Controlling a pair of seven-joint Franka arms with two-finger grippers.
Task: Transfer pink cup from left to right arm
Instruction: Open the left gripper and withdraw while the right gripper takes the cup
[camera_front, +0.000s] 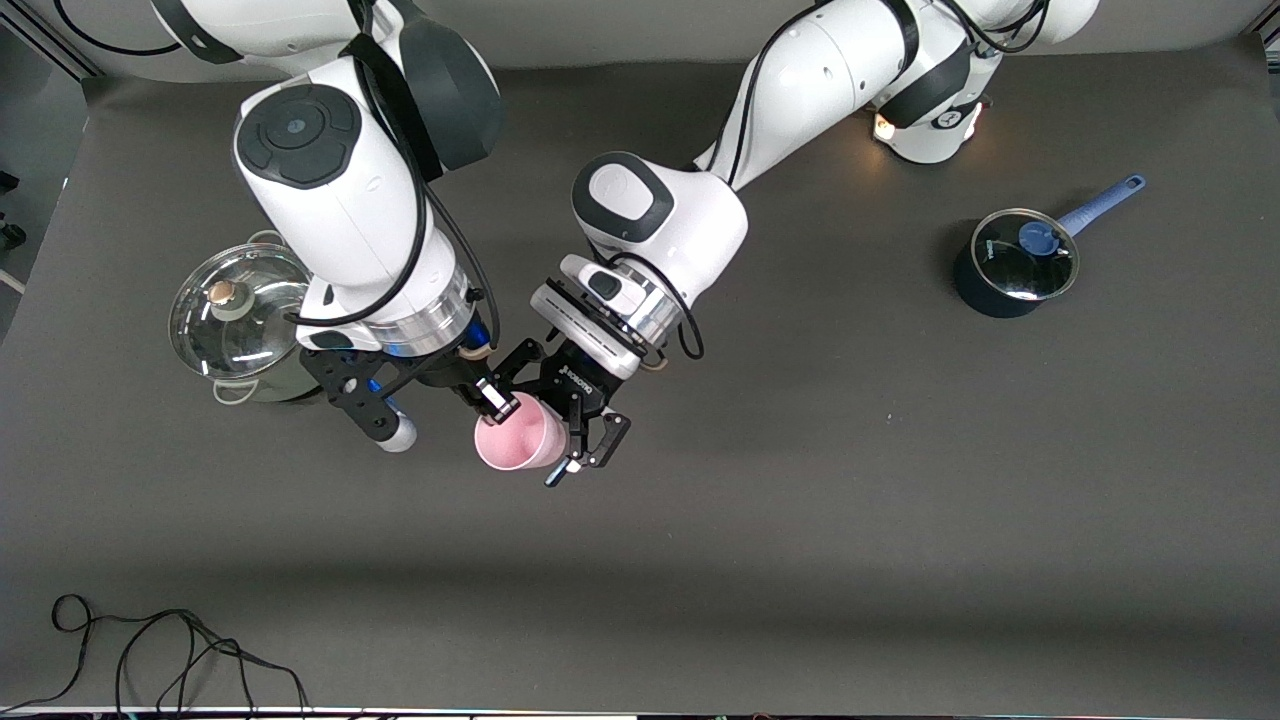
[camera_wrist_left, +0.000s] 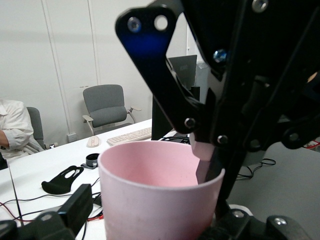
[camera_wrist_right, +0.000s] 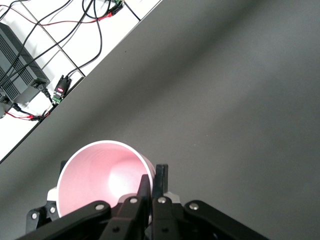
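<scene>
The handover is at its turning point: the pink cup (camera_front: 520, 435) hangs in the air over the middle of the tabletop (camera_front: 850, 520), upright and empty. The right hand (camera_front: 497, 402) is clamped on its rim, one finger inside the mouth and one outside. The left hand (camera_front: 578, 447) sits around the cup's body with its fingers spread apart, so it appears to have let go. Next, the left arm likely needs to back straight off without brushing the cup. A lidded steel pot (camera_front: 238, 322) and a lidded blue saucepan (camera_front: 1012, 262) stand apart; their contents cannot be told.
</scene>
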